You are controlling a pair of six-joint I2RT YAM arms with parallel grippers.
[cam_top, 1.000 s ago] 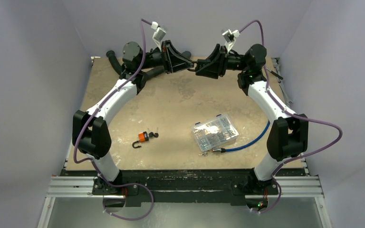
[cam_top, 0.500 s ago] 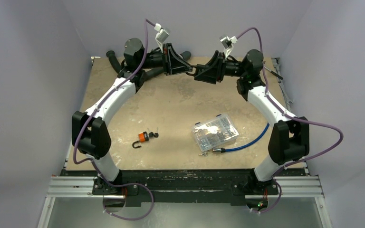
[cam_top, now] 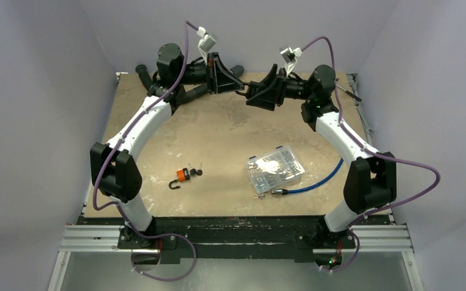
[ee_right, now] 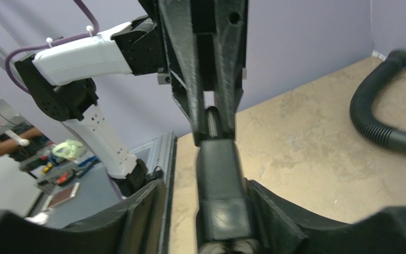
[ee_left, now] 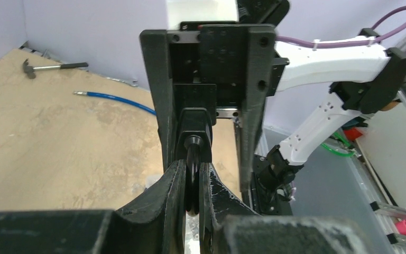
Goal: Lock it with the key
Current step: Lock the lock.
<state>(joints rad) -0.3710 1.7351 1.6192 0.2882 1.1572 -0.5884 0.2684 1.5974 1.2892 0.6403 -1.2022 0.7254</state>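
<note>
Lock block [ee_right: 219,182] is straddled lengthwise by the parted right gripper [cam_top: 250,97]; the shackle at its far end is pinched by the closed left gripper [cam_top: 240,90].

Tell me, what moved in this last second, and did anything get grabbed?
The right claw shifted slightly toward the near edge, opening wider. The left claw, shut on a dark piece, barely shifted. Nothing was visibly grabbed or dropped. The padlock, box and cable lie where they were.
</note>
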